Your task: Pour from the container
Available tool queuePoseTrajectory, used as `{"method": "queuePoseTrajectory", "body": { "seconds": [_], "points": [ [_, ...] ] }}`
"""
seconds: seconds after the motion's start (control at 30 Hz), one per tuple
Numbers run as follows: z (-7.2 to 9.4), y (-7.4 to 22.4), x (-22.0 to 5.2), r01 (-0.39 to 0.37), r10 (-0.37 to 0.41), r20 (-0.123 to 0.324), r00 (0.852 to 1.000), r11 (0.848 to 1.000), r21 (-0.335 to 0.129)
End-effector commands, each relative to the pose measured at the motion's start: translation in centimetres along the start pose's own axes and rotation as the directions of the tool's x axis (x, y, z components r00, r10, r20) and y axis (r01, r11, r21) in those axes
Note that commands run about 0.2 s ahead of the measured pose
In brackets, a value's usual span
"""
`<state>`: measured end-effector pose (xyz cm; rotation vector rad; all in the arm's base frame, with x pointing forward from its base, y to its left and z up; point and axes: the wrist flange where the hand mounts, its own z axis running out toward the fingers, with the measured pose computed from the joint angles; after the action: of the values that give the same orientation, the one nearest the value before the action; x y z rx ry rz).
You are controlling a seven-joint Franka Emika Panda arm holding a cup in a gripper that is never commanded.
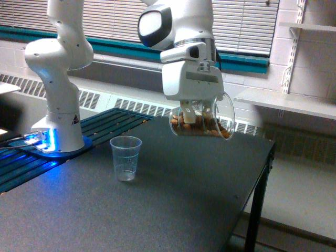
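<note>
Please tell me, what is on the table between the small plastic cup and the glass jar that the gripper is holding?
Nothing: in the exterior view, the dark table is bare between the plastic cup and the raised glass jar held by the gripper.

Setting: a lab or institutional test room, not a home. White painted cinder-block wall (302, 63) with metal shelf standards and bare white shelves (294, 102). Window with horizontal blinds (244, 23) above a teal sill band (105, 47). Long baseboard radiator grille (131, 107) runs along the wall. A white robot arm base (60, 113), lit blue at its foot, is bolted at the edge of a plain dark work table (173, 199).
</note>
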<state>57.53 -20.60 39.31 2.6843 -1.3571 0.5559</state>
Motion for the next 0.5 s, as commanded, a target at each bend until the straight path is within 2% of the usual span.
{"method": "queuePoseTrajectory", "body": {
  "seconds": [0.03, 0.23, 0.5],
  "points": [
    [-0.2, -0.2, 0.1, 0.011, -0.011, -0.003, 1.0, 1.0, 0.008],
    [-0.3, -0.5, 0.3, 0.027, -0.027, -0.021, 0.999, 1.0, -0.006],
    [-1.0, -1.8, -0.2, 0.09, -0.091, -0.047, 0.995, 0.996, -0.01]
  ]
}}
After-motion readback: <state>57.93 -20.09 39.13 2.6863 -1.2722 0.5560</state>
